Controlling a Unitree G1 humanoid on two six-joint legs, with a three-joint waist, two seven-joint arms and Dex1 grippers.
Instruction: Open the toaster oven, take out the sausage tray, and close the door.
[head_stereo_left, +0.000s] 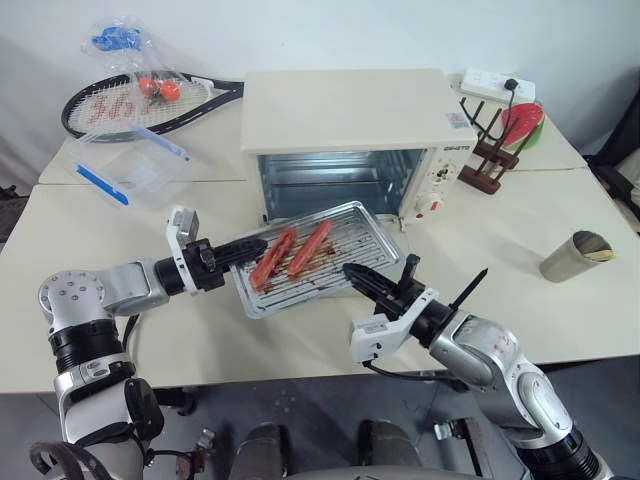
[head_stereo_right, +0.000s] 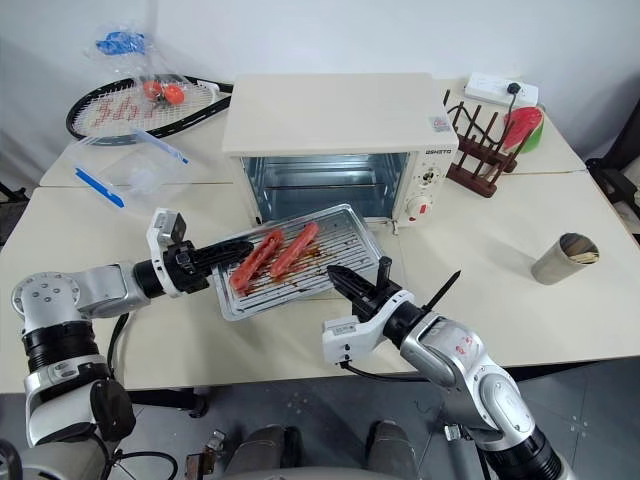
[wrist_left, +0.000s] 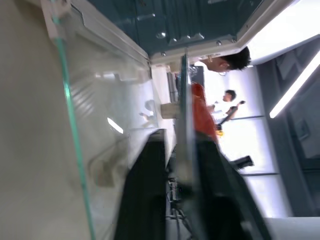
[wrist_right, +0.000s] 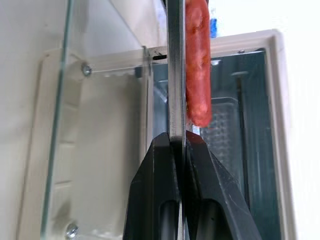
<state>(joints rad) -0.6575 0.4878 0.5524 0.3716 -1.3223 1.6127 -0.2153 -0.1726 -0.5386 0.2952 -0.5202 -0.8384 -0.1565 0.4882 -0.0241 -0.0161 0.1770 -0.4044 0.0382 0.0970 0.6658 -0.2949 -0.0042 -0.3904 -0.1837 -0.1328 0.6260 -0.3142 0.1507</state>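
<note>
**Tray out of the oven, held at both ends**

Cream tables (head_stereo_left: 560, 215) pushed together carry everything we work with: the oven (head_stereo_left: 350, 125) sits toward the back with its door (wrist_right: 95, 150) dropped fully open, which is why the glass panel lies flat beneath the tray in both wrist views. Behind and to our left lie a racket (head_stereo_left: 150, 103) and a clear box (head_stereo_left: 130, 170); to our right stand a wooden rack (head_stereo_left: 490, 150) and a tin cup (head_stereo_left: 577, 255), none of them part of this job.

We hold the tray (head_stereo_left: 345, 225) clear of the cavity, just in front of the opening and above the lowered door. Our left gripper (head_stereo_left: 245, 250) is clamped on the tray's left end and our right gripper (head_stereo_left: 362, 278) is pinched tight on its near rim; in the right wrist view the thin metal edge runs straight between the closed fingers (wrist_right: 205, 175). We judge that two grips on separate edges keep the shallow tray from swinging. It sits slightly tilted, near-left corner lower, and the two sausages (head_stereo_left: 290, 252) lie slantwise in its left half, so they could roll if the tilt grows.

Removal looks nearly done. What remains, as we read it, is setting the tray on bare table away from the door's swing, then freeing a hand to lift the door shut.
</note>
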